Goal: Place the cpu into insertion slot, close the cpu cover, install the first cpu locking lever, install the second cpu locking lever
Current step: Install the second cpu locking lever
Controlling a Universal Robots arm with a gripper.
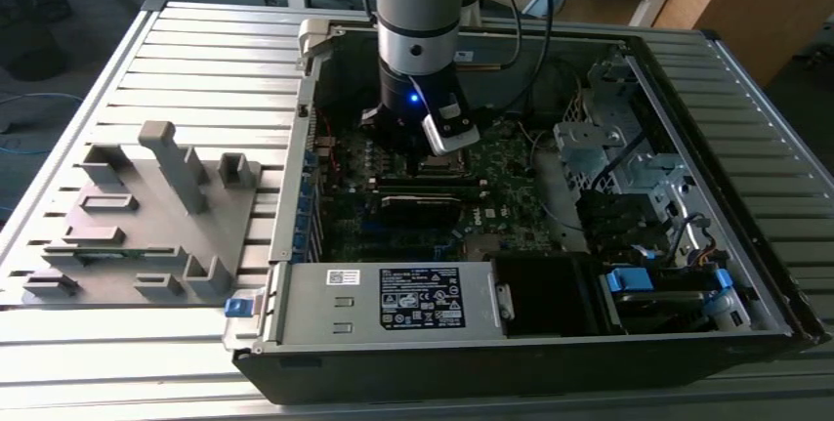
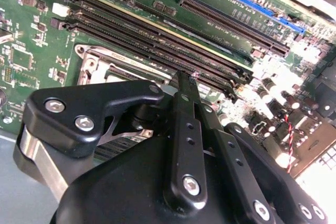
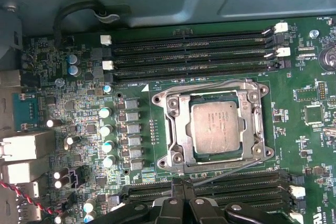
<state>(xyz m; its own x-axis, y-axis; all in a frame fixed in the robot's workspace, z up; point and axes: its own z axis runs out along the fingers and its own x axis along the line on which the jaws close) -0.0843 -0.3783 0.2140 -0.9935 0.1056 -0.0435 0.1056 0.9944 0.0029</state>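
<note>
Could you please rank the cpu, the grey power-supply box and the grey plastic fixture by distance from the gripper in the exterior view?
1. The cpu, seated in its socket beneath the gripper.
2. The power-supply box, at the case's near edge.
3. The fixture, outside the case, on the exterior view's left.

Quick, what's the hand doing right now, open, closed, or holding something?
Hand: closed; it hangs at the edge of the cpu cover, with the cpu already seated.
</note>
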